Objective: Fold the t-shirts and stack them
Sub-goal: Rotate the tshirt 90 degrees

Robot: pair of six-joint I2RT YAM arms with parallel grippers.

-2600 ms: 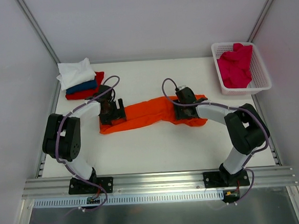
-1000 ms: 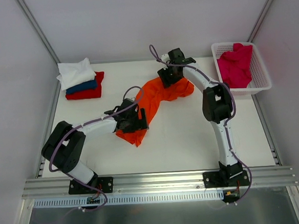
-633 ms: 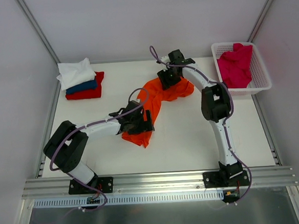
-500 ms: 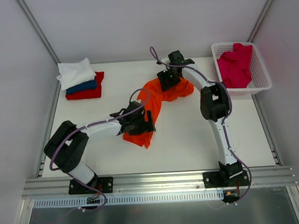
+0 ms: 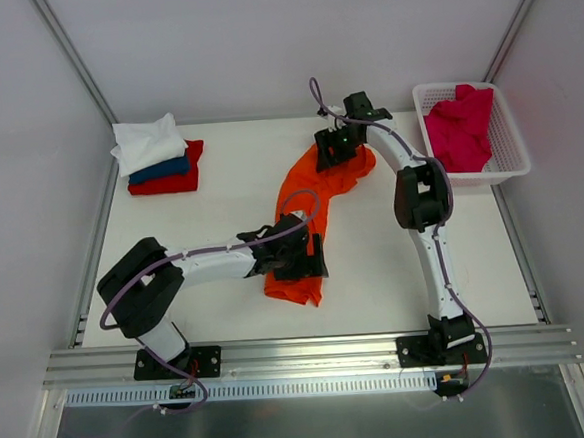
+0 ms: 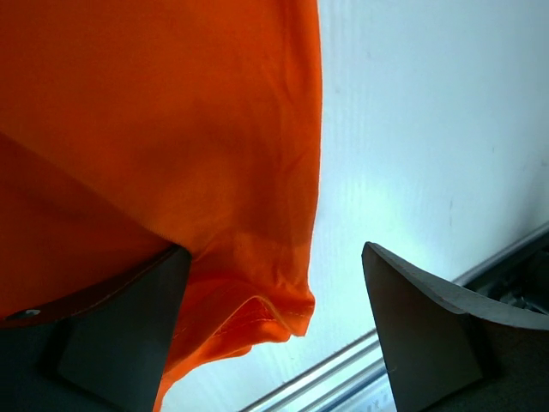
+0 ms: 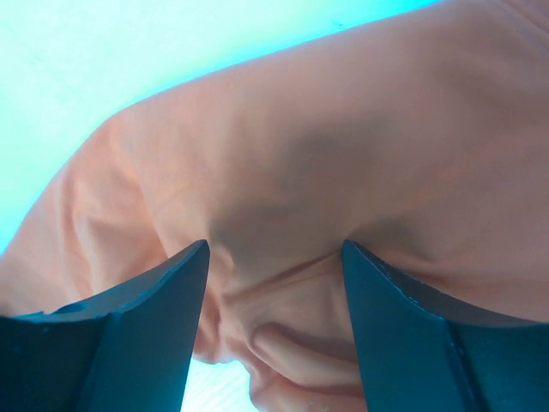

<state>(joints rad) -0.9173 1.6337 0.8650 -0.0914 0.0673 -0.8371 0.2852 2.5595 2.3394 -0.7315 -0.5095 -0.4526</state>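
Note:
The bright orange t-shirt (image 5: 305, 193) lies in a long crumpled band from the back middle of the table toward the front. My left gripper (image 5: 303, 263) is at its near end. In the left wrist view the left gripper (image 6: 274, 249) stands open: the orange cloth (image 6: 171, 112) lies beneath the left finger and its hem hangs in the gap, apart from the right finger. My right gripper (image 5: 333, 148) is over the far end. In the right wrist view the right gripper (image 7: 274, 245) is open, with wrinkled orange cloth (image 7: 300, 154) between the fingers.
A folded stack sits at the back left: a white t-shirt (image 5: 148, 142) over a dark blue one (image 5: 160, 170) and a red one (image 5: 174, 183). The white lattice basket (image 5: 513, 158) at the back right holds a crimson-pink t-shirt (image 5: 461, 127). A metal rail (image 5: 311, 353) runs along the near edge.
My left gripper has travelled right and toward the near edge, and the shirt's lower end came with it. The right gripper's jaws have widened over the far end.

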